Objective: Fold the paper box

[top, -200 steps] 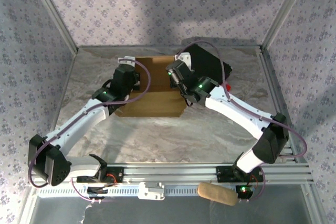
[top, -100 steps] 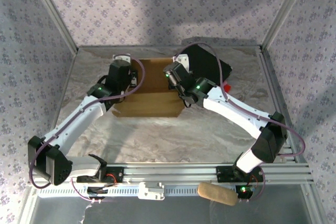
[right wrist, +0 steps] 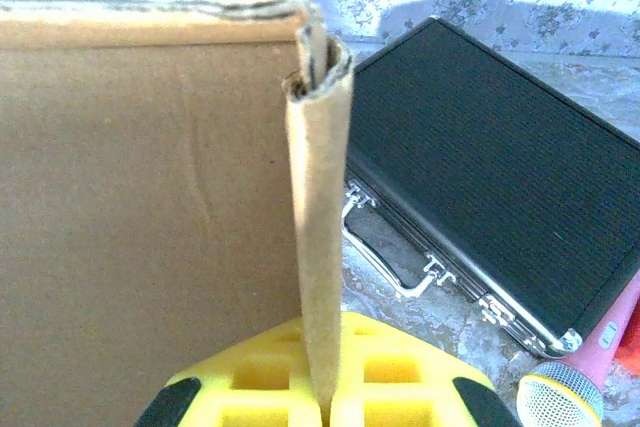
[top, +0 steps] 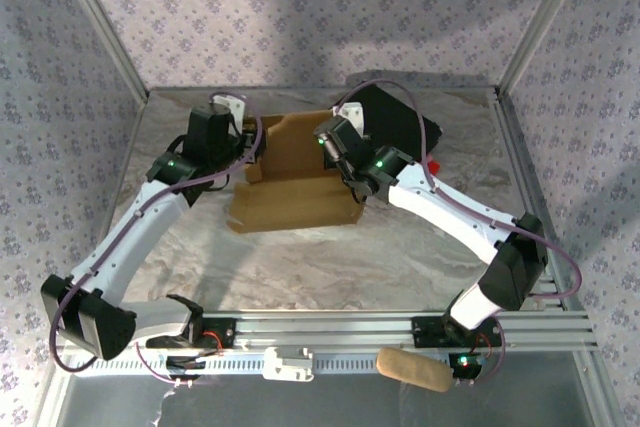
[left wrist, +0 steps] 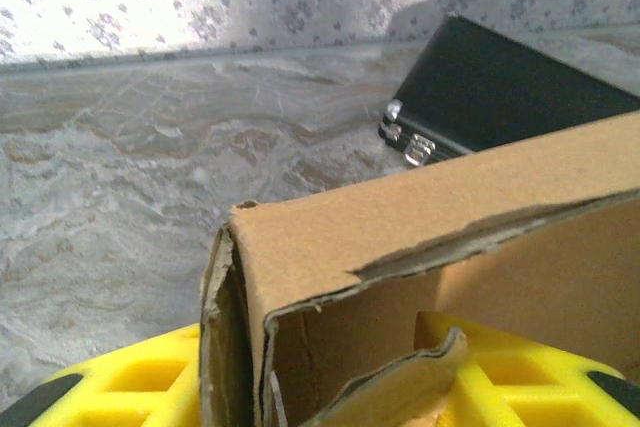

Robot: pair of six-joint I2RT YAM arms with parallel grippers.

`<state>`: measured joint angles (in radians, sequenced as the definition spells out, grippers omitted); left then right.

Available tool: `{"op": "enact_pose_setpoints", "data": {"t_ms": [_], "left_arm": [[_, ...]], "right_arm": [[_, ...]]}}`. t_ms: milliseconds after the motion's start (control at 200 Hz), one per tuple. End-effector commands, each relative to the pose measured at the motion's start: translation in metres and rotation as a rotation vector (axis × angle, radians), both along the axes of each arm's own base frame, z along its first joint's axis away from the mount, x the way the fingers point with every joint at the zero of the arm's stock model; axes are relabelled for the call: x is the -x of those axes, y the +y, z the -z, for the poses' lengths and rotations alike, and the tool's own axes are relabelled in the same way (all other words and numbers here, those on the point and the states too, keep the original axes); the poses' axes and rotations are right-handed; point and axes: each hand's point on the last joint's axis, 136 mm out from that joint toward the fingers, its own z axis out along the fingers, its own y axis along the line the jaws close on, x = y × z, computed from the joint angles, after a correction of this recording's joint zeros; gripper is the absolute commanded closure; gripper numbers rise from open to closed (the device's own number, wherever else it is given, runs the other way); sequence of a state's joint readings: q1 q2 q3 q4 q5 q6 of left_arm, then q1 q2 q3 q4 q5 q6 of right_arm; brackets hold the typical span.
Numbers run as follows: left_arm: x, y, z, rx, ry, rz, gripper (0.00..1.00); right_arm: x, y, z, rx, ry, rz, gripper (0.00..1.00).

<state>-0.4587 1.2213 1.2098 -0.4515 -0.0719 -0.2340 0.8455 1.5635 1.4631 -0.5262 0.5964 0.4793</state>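
The tan paper box [top: 295, 187] lies partly folded at the middle of the table. My left gripper [top: 243, 144] is at the box's back left corner. In the left wrist view its yellow fingers [left wrist: 130, 387] stand apart, open, with the torn corner wall [left wrist: 330, 247] and a loose flap [left wrist: 400, 377] between them. My right gripper [top: 340, 159] is at the box's right side. In the right wrist view it [right wrist: 325, 387] is shut on the upright right wall [right wrist: 318, 197], seen edge-on, with the box's brown panel [right wrist: 140, 197] to the left.
A black case [top: 398, 123] with metal latches lies just behind and right of the box, close to the right gripper [right wrist: 500, 167]. A pink microphone [right wrist: 575, 372] and a red item [top: 432, 164] lie beside it. A tan roll [top: 412, 369] rests on the front rail.
My left gripper has gone from shut to open and drawn back toward the left rear. The box's front edge has slid a little toward me. The right gripper keeps its hold.
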Motion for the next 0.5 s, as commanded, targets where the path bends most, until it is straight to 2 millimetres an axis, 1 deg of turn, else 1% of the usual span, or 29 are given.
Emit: {"op": "enact_pose_setpoints", "data": {"t_ms": [0, 95, 155, 185, 280, 295, 315, 495], "left_arm": [[0.022, -0.015, -0.029, 0.103, -0.095, 0.135, 0.52], [0.039, -0.028, -0.051, 0.189, -0.129, 0.23, 0.46], [0.048, -0.038, -0.06, 0.226, -0.12, 0.302, 0.44], [0.05, -0.041, -0.062, 0.237, -0.11, 0.325, 0.41], [0.056, -0.05, -0.06, 0.243, -0.055, 0.382, 0.38], [0.056, -0.051, -0.058, 0.239, -0.046, 0.384, 0.34], [0.057, -0.051, -0.057, 0.234, -0.039, 0.386, 0.33], [0.063, -0.047, -0.049, 0.229, -0.037, 0.393, 0.31]], "right_arm": [[0.002, -0.003, -0.009, -0.028, -0.004, -0.001, 1.0], [0.002, -0.003, -0.008, -0.029, -0.001, -0.001, 1.0], [0.001, -0.003, -0.006, -0.029, 0.003, -0.001, 1.0], [0.001, -0.003, -0.007, -0.032, 0.002, -0.003, 1.0], [0.0, -0.002, -0.006, -0.035, 0.005, -0.004, 1.0], [0.0, -0.001, -0.006, -0.034, 0.006, -0.005, 1.0], [0.0, -0.001, -0.006, -0.035, 0.006, -0.005, 1.0], [0.0, -0.001, -0.005, -0.035, 0.009, -0.005, 1.0]]}}
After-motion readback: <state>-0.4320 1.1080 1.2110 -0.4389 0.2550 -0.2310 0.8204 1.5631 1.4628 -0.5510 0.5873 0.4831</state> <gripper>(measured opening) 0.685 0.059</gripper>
